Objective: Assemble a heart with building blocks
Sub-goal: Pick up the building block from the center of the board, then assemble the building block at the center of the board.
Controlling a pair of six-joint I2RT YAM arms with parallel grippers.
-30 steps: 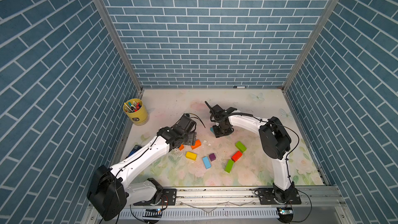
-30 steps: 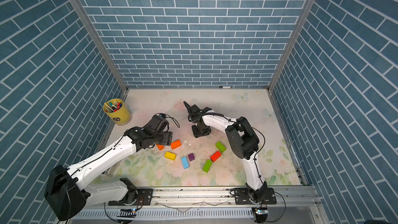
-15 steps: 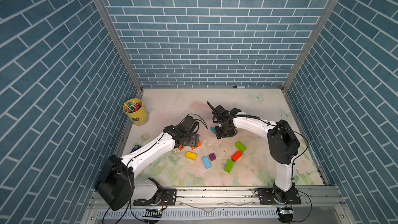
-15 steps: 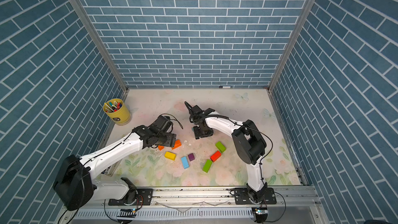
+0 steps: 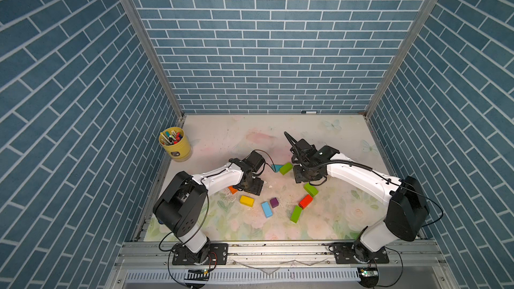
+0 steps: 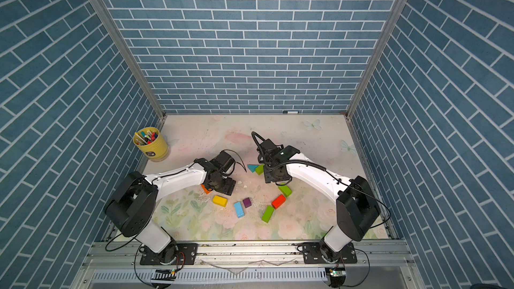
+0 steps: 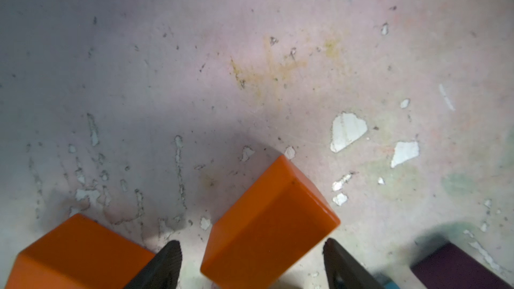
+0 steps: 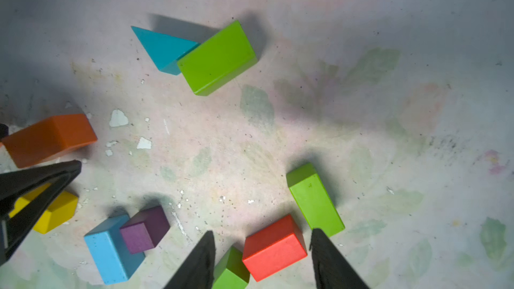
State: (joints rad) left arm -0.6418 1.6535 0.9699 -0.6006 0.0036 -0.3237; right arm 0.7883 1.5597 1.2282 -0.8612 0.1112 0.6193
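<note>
The left gripper (image 7: 250, 243), jaws spread, straddled a glossy orange brick (image 7: 267, 218), seemingly to square it into the heart to be built, while the right gripper (image 8: 262, 233) hovered spread and empty near the small purple cube.

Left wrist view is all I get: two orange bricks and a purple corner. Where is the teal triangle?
Observer: The teal triangle lies between the two arms, touching one end of a green brick.
Operator: Is the right arm carrying a block?
Observer: No. The right gripper has its fingers apart with nothing clamped. A red brick shows in the gap, lying on the mat.
Operator: And that purple piece?
Observer: The purple cube sits against a light-blue brick.
</note>
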